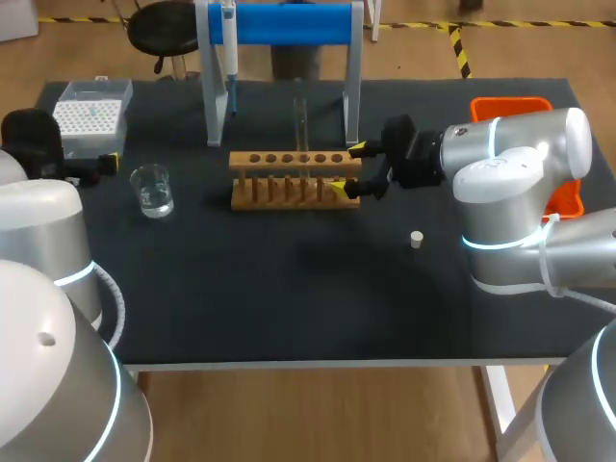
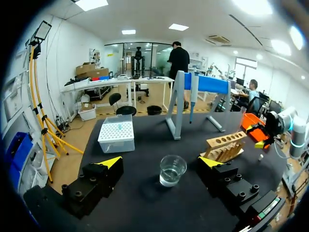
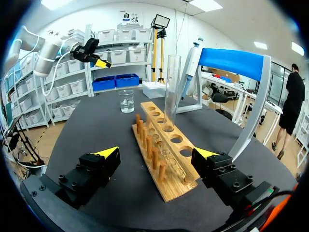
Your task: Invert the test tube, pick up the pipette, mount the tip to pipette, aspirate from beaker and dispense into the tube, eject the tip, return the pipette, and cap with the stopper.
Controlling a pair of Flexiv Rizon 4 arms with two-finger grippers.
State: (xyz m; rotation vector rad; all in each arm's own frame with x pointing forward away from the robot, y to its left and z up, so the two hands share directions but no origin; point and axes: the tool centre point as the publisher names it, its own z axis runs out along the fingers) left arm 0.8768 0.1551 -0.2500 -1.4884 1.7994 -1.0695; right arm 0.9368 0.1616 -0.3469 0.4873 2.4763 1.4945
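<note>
Noted right hand (image 1: 352, 169) spread at right end of rack (image 1: 289, 181), one finger on either side of it; cannot tell whether touching. Found tube (image 1: 299, 117) upright in a middle hole of rack, clear of both hands. Noted left hand (image 2: 160, 162) spread, well above desk (image 1: 289, 308) at left side, with beaker (image 2: 172, 170) just ahead, between the fingers, apart from both. Saw clear liquid in beaker. Found pipette (image 1: 229, 53) hanging on blue stand (image 1: 289, 24) behind rack. Logged tip box (image 1: 91, 115) at far left corner. Logged stopper (image 1: 417, 239) lying loose on desk, right of rack. Saw orange bin (image 1: 510, 104) behind right arm.
</note>
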